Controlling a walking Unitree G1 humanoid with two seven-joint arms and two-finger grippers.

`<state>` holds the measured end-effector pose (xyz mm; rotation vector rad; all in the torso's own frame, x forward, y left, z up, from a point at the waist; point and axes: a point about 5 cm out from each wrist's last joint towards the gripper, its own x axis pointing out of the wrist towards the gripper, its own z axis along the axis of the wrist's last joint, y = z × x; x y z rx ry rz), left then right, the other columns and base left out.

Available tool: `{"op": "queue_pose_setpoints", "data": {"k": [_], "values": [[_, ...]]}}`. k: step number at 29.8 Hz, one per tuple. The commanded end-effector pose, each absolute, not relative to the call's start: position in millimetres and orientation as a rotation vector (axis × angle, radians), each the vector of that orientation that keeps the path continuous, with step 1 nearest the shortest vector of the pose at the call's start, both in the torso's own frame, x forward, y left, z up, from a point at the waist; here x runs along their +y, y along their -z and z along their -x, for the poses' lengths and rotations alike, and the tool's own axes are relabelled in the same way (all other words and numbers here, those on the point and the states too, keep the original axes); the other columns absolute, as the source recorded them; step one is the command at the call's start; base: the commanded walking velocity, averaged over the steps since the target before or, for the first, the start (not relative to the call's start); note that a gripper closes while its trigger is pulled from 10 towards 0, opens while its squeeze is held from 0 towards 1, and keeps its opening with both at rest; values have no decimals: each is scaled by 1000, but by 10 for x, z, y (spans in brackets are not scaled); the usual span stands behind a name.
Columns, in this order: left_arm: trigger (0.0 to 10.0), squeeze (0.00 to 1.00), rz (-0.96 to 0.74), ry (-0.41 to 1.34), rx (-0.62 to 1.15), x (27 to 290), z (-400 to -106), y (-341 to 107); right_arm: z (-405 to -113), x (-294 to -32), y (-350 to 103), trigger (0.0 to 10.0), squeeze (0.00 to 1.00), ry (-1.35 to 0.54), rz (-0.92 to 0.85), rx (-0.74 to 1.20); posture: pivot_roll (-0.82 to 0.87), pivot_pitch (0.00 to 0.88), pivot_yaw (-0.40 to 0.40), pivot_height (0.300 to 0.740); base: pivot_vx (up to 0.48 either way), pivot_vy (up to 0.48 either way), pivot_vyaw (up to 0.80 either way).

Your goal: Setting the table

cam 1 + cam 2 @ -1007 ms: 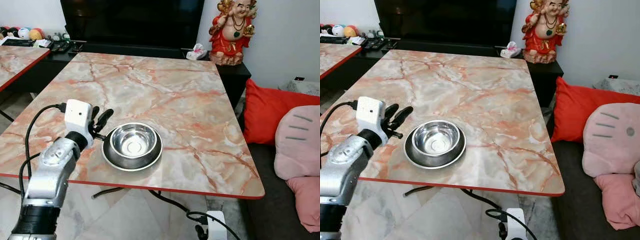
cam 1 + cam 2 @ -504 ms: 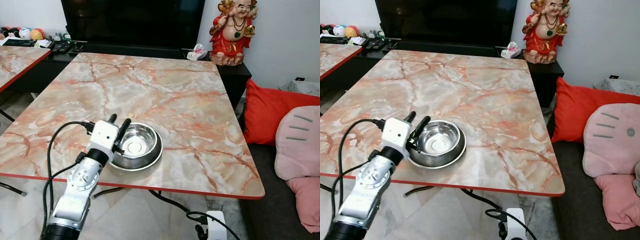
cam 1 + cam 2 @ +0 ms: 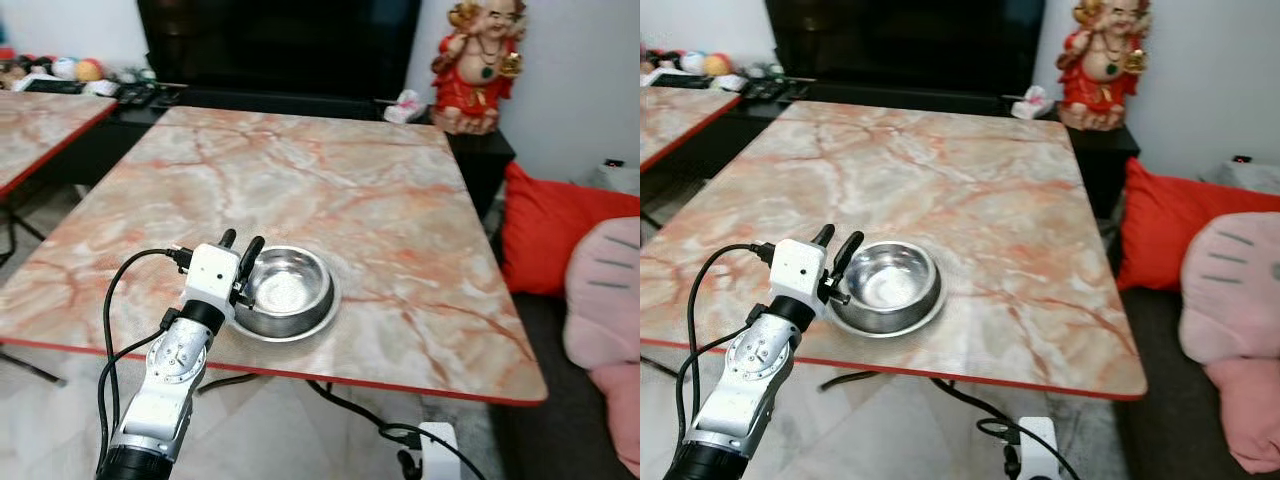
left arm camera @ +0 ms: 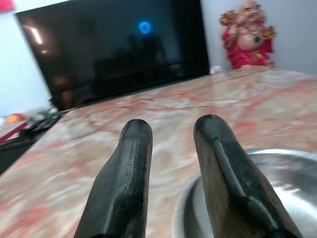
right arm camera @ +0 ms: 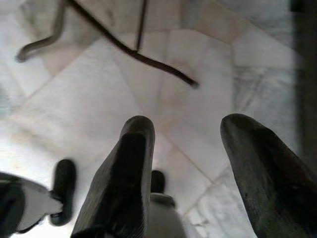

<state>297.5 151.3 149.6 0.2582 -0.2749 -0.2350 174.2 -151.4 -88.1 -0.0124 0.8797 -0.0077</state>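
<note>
Now that my left gripper (image 3: 240, 243) has swung in from the table's (image 3: 400, 220) left side to the bowl (image 3: 288, 289), its parted fingers hover above and to the left of the bowl, near the front edge, gripping nothing. My right gripper (image 5: 190, 163) hangs spread over the floor.

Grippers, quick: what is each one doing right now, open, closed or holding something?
Left gripper: open, holding nothing, by the steel bowl.
Right gripper: open, holding nothing, above the floor.

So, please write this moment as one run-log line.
left gripper: open, by bowl | bowl: on plate, near table edge | right gripper: open, idle
</note>
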Motion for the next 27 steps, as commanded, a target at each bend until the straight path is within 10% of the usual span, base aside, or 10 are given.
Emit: {"op": "queue_pose_setpoints", "data": {"k": [1,27], "values": [[10000,0,-265,231,-288,1501,-2992,-1519,-1727,-1482,889,10000,0,-5,15,884,136,0,-54,728,0,364,0],[10000,0,-257,224,-298,1489,-3001,-1547,-1736,-1483,887,10000,0,-33,45,889,140,0,-60,728,0,362,20]]}}
